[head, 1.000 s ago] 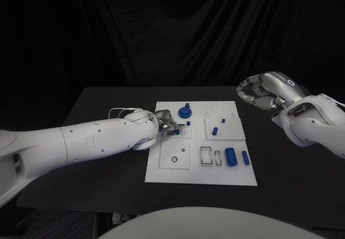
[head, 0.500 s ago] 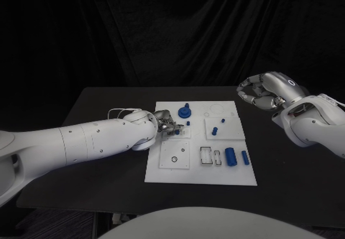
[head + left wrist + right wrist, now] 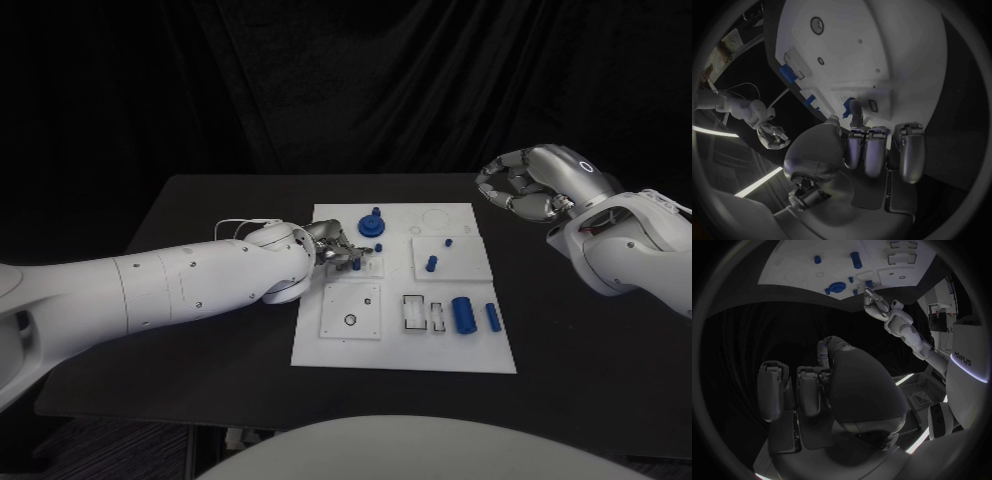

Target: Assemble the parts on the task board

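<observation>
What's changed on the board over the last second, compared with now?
Very little. The left hand has risen very slightly over the task board, its fingers still pinching a small blue part just above it. The right hand stays curled and raised off the board's far right corner. The blue cylinder and the other parts have not moved.

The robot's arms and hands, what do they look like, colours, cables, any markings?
Both arms have smooth white shells with small dark screw dots. The left arm carries a thin white cable looping at its wrist. Each ends in a silver metal hand with dark jointed fingers: the left hand and the right hand. The right hand's back bears a small ring-shaped mark.
</observation>
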### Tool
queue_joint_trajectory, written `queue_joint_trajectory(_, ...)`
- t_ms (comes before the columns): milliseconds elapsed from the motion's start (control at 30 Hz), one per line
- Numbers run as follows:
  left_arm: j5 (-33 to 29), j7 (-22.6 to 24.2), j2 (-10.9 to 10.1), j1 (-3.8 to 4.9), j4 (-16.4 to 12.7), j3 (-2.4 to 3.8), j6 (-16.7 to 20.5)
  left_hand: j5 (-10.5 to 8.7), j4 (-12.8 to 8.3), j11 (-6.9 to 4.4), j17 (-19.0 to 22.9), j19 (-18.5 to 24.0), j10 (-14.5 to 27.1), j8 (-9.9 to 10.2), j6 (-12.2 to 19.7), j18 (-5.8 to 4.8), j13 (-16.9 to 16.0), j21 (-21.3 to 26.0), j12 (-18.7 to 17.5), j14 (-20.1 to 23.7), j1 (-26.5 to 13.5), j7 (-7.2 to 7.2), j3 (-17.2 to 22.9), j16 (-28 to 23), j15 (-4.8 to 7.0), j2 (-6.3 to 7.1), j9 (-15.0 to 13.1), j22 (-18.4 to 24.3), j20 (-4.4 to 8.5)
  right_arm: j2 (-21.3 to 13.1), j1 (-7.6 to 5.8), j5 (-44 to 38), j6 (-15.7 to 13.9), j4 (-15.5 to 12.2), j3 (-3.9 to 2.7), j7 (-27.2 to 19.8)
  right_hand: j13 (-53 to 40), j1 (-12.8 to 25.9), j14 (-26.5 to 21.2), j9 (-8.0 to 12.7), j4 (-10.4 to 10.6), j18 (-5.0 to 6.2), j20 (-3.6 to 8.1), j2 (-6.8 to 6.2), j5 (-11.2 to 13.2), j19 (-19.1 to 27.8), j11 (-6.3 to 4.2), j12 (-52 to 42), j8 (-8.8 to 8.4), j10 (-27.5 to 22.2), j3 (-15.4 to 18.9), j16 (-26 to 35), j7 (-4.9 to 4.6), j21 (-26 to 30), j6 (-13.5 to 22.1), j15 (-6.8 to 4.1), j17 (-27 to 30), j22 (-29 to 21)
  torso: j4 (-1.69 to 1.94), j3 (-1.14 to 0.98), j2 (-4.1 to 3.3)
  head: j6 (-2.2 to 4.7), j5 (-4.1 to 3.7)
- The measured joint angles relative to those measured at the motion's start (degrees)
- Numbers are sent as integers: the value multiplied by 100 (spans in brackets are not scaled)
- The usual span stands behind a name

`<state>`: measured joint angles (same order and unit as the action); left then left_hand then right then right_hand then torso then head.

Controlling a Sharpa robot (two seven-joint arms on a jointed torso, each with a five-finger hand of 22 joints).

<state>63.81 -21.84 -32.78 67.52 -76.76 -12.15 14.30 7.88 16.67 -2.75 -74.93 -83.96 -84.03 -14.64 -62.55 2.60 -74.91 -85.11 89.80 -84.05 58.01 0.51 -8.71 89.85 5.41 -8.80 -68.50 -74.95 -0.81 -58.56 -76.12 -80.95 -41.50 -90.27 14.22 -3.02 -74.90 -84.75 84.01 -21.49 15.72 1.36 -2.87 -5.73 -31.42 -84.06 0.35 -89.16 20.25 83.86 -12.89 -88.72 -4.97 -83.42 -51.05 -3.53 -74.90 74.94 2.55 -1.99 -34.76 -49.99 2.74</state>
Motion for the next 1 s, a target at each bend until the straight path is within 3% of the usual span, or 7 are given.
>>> queue_joint_trajectory(100,111,26,-172,0,-217,2,156,-42,-16,-21,0,0,18,0,-50,0,0,-5,0,20,0,-9,-30,0,22,0,-21,0,0,-3,1,0,0,0,0,0,0,0,0,0,0,0,0,0,0,0,0,0,0,0,0,7,0,0,0,0,0,0,0,2,0,0,5)
queue_joint_trajectory(200,254,34,-351,50,-415,3,297,195,-24,-68,0,-14,4,-33,-94,0,0,-37,0,0,133,-51,-68,0,44,109,-80,0,14,-8,1,0,0,0,0,0,0,10,0,1,0,0,0,9,0,0,0,0,0,0,0,22,0,0,0,0,0,0,-1,3,0,-1,18)
queue_joint_trajectory(400,548,22,-597,469,-594,21,449,308,-24,-72,1,0,9,-33,-94,0,0,-45,0,20,274,-51,-68,0,64,122,-109,1,41,-1,1,0,-4,10,0,2,0,25,0,5,0,0,0,25,0,0,0,0,0,0,0,22,0,0,0,0,0,-1,-1,3,-2,-1,65)
queue_joint_trajectory(533,741,-4,-690,647,-600,21,459,206,0,-72,1,0,9,-33,-94,0,0,-45,0,20,288,-51,-92,0,64,108,-147,1,41,12,1,0,-6,8,0,2,0,25,0,5,0,0,0,25,0,0,0,0,0,0,0,22,-21,0,-21,0,0,-1,-3,4,-4,-1,86)
queue_joint_trajectory(667,873,-32,-659,723,-404,11,412,115,-2,-72,1,0,9,-72,-94,0,0,-45,0,20,409,-51,-90,0,64,98,-247,2,41,36,1,0,-10,9,0,-5,-2,25,0,5,9,0,0,25,-10,0,0,0,0,0,-9,22,-21,0,-21,0,0,-1,-9,5,-4,-1,100)
queue_joint_trajectory(767,944,-48,-561,748,-175,6,327,174,-18,-72,1,0,9,-111,-72,0,0,-45,0,20,501,-30,-74,0,64,122,-358,2,41,67,1,2,-16,11,0,-17,-5,25,0,5,16,0,0,25,-30,0,0,0,39,0,-16,22,-21,0,-21,0,0,-1,-19,1,-2,-1,108)
queue_joint_trajectory(1000,1039,-121,-282,765,248,4,-28,174,-34,-72,2,0,9,-111,-12,0,0,-45,0,20,507,-32,-91,0,63,129,-422,2,40,123,1,13,-20,12,-1,-51,-4,25,0,5,16,0,0,25,-30,0,0,0,39,0,-16,22,-21,0,-21,0,0,-2,-30,-14,-18,-1,32)
